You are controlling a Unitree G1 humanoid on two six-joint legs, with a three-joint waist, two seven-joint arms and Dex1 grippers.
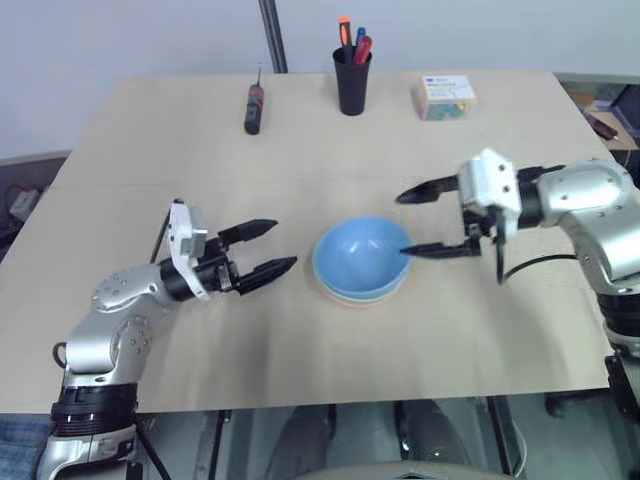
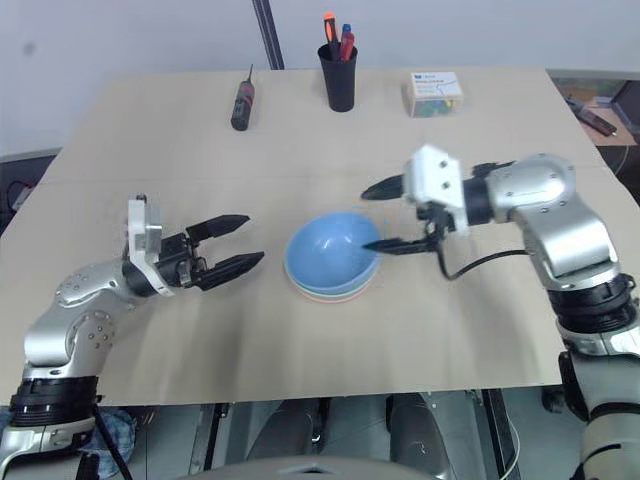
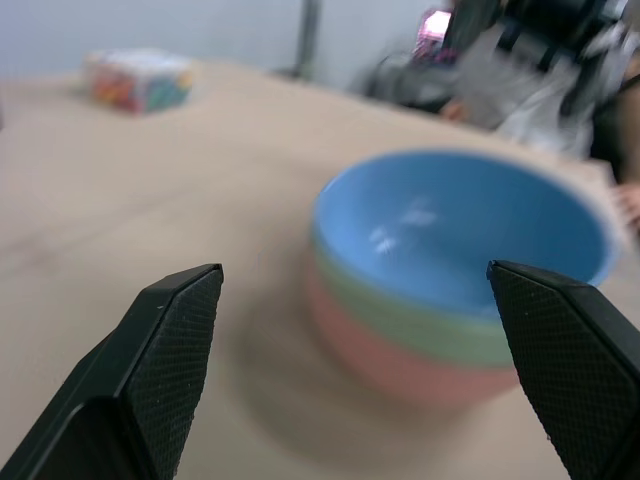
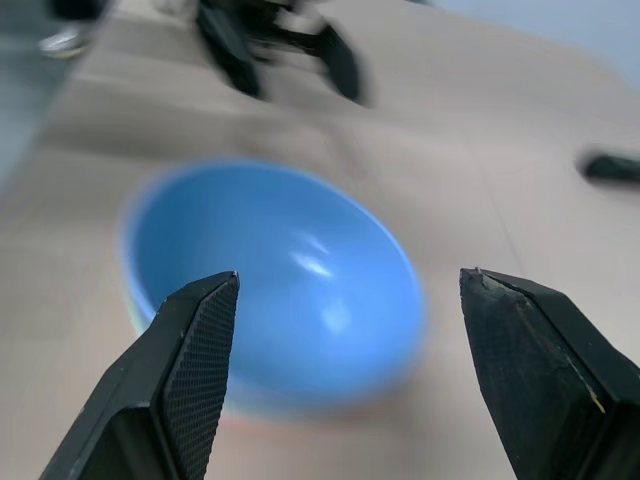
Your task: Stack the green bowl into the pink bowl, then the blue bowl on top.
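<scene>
The three bowls stand nested in the middle of the table. The blue bowl (image 1: 360, 252) is on top, the green bowl (image 3: 420, 322) shows as a band under it, and the pink bowl (image 3: 385, 365) is at the bottom. My right gripper (image 1: 400, 224) is just right of the stack, pointing left at it. It is open and holds nothing, and its lower fingertip is close to the blue rim. My left gripper (image 1: 285, 243) is open and empty a short way left of the stack, pointing at it.
At the back of the table are a black cup of pens (image 1: 352, 80), a screwdriver (image 1: 254, 108) to its left and a small box (image 1: 447, 97) to its right. The table's front edge (image 1: 330, 405) runs just below both arms.
</scene>
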